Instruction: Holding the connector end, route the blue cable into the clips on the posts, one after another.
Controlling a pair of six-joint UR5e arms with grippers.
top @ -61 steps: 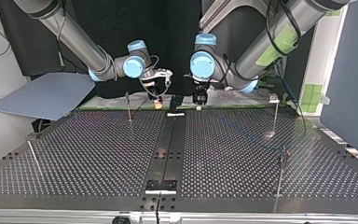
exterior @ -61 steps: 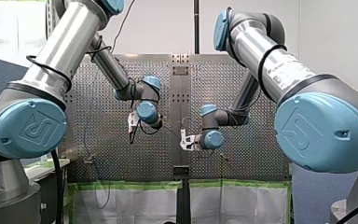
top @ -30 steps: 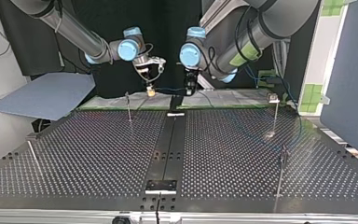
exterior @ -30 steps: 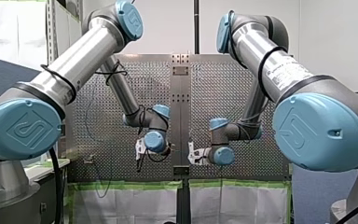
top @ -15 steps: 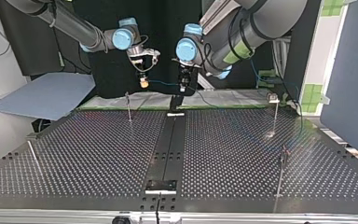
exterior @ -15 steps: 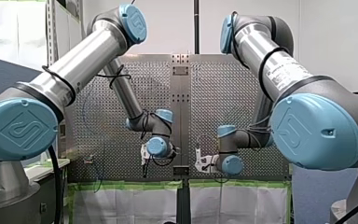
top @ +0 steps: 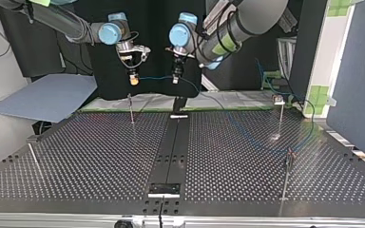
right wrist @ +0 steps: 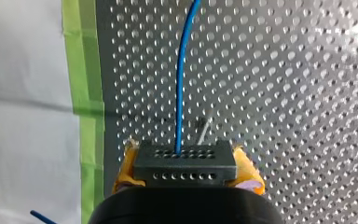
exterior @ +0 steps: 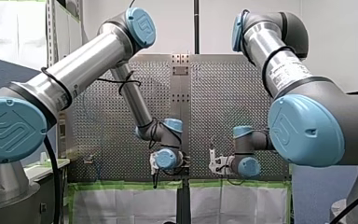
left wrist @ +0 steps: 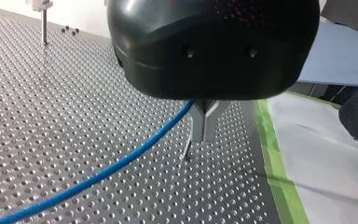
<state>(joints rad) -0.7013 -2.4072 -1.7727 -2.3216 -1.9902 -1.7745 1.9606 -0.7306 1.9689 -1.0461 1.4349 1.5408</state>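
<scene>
In the top view my right gripper (top: 133, 79), with yellow pads, and my left gripper (top: 176, 76) hang low beyond the table's far edge. A short span of blue cable (top: 154, 77) runs between them. In the right wrist view my right gripper (right wrist: 185, 157) is shut on the black perforated connector end (right wrist: 186, 168), and the blue cable (right wrist: 182, 84) leaves it straight ahead. In the left wrist view my left gripper (left wrist: 204, 136) has its metal fingers shut on the blue cable (left wrist: 121, 163), which trails away over the perforated table. In the front view the left gripper (exterior: 154, 173) and right gripper (exterior: 213, 163) sit low, near the middle.
Thin posts with clips stand on the perforated table (top: 100, 156): one under the right gripper (top: 130, 108), two at the top view's right (top: 281, 113) (top: 287, 176), one leaning at its left (top: 32, 157). A dark rail (top: 171, 147) runs down the middle. Green tape edges the table.
Both grippers have sunk from near the table's far edge and drifted toward the top view's left, carrying the cable span down with them. Both have stayed shut.
</scene>
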